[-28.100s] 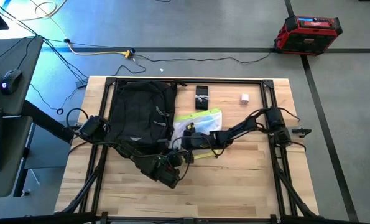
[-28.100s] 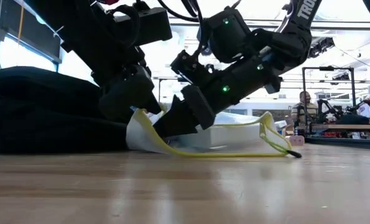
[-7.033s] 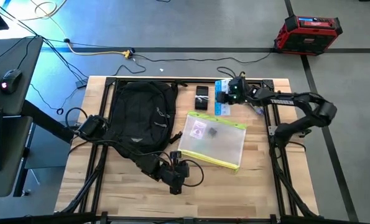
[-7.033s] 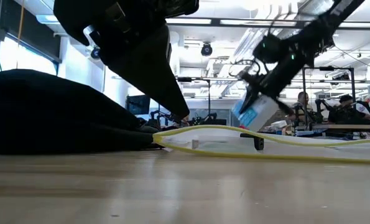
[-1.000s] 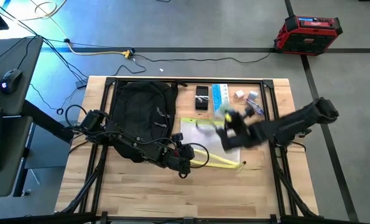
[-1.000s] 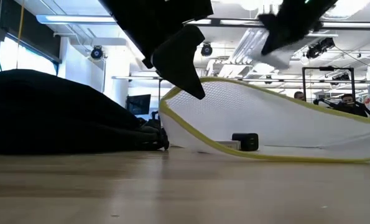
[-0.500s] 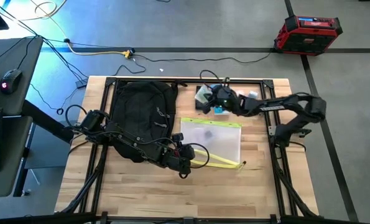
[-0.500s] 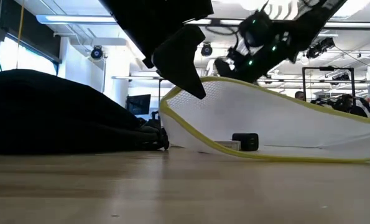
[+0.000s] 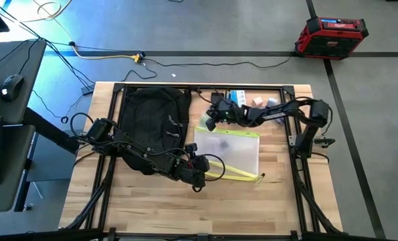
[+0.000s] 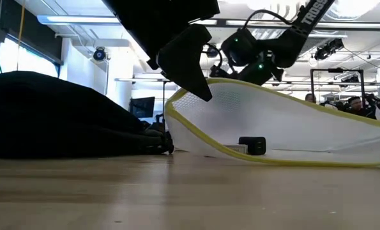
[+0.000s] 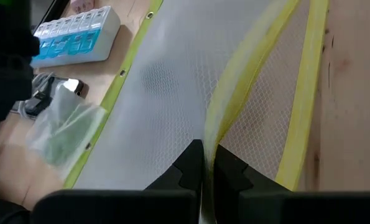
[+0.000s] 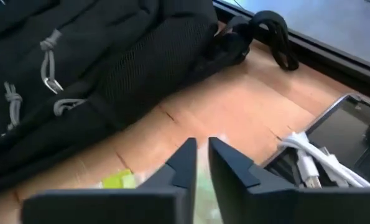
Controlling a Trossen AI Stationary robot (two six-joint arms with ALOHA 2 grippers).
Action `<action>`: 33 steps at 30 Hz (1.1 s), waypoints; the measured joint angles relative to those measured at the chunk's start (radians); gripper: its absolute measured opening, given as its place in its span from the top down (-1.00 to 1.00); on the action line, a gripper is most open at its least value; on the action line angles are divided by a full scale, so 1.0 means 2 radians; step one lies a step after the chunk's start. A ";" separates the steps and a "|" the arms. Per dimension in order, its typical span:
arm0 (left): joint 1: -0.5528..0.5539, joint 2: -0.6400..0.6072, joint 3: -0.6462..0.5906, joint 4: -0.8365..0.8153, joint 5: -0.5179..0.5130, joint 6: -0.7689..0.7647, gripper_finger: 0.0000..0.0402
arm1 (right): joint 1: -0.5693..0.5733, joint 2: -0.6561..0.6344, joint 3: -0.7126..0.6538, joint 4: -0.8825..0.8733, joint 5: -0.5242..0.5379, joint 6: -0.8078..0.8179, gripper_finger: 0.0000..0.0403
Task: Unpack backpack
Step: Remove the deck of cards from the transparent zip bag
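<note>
The black backpack (image 9: 152, 120) lies flat on the table's left half. Right of it lies a white mesh pouch with yellow trim (image 9: 232, 154). My left gripper (image 9: 200, 175) is at the pouch's near left corner, shut on the yellow rim. My right gripper (image 9: 207, 122) is low at the pouch's far left corner, between pouch and backpack. Its fingers stand a narrow gap apart around a clear bag with green contents (image 11: 66, 127). The right wrist view shows those fingers (image 12: 200, 155) over bare wood, with the backpack (image 12: 79, 50) just beyond. My left gripper pinches the pouch's yellow-trimmed rim (image 11: 212, 124) between its two fingers, slanting down from the table's left. That end of the rim (image 10: 177, 96) is lifted off the table, and the rest of the pouch lies on the wood. My right gripper has the clear bag's film (image 12: 202, 186) between its two fingers, slanting down from the table's right. The bag's green part (image 12: 119, 180) lies on the table under the fingers.
A phone with a white cable (image 12: 334, 149), a blue-and-white pill box (image 11: 79, 34) and small items (image 9: 262, 102) lie along the far edge. A small dark object (image 10: 251, 145) sits inside the pouch. The near half of the table is bare wood (image 9: 252, 207).
My right gripper has swung from above the pouch toward the far edge. It then came down and left toward the backpack, turning as it went, with the clear bag. The bag now lies at the pouch's far left corner. The lifted pouch rim has stayed put.
</note>
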 joint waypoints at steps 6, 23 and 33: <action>0.000 0.000 0.000 -0.001 0.000 0.000 1.00 | 0.000 -0.045 0.046 -0.130 -0.021 -0.040 0.28; 0.000 0.000 0.000 0.003 0.002 -0.026 1.00 | 0.420 -0.141 -0.028 -0.101 0.171 0.093 0.13; -0.005 0.000 0.000 0.026 -0.013 -0.018 1.00 | 0.404 0.003 -0.026 -0.090 0.193 0.223 -0.01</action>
